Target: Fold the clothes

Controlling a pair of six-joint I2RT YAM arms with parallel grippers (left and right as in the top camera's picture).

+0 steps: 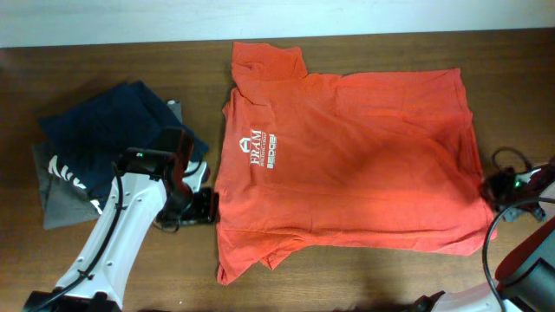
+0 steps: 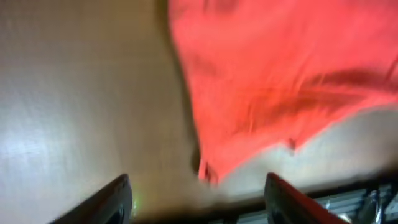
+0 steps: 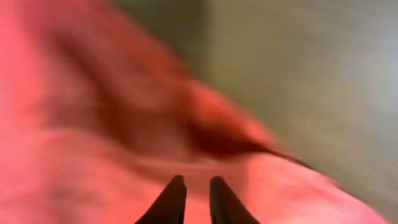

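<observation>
Orange-red T-shirt (image 1: 347,165) spread on the table (image 1: 347,290); left gripper (image 2: 199,199), jaws wide, beside its logo end; right gripper (image 3: 193,199), jaws barely parted, apparently empty.

— What's on the table (image 1: 364,282)?
— Brown wood, with a T-shirt (image 1: 364,165) spread flat across the middle, logo up, collar towards the left.
— Anything else?
— At the left a grey garment (image 1: 59,206) lies on the wood, and a navy garment (image 1: 104,130) lies partly over it, close beside the shirt.
</observation>
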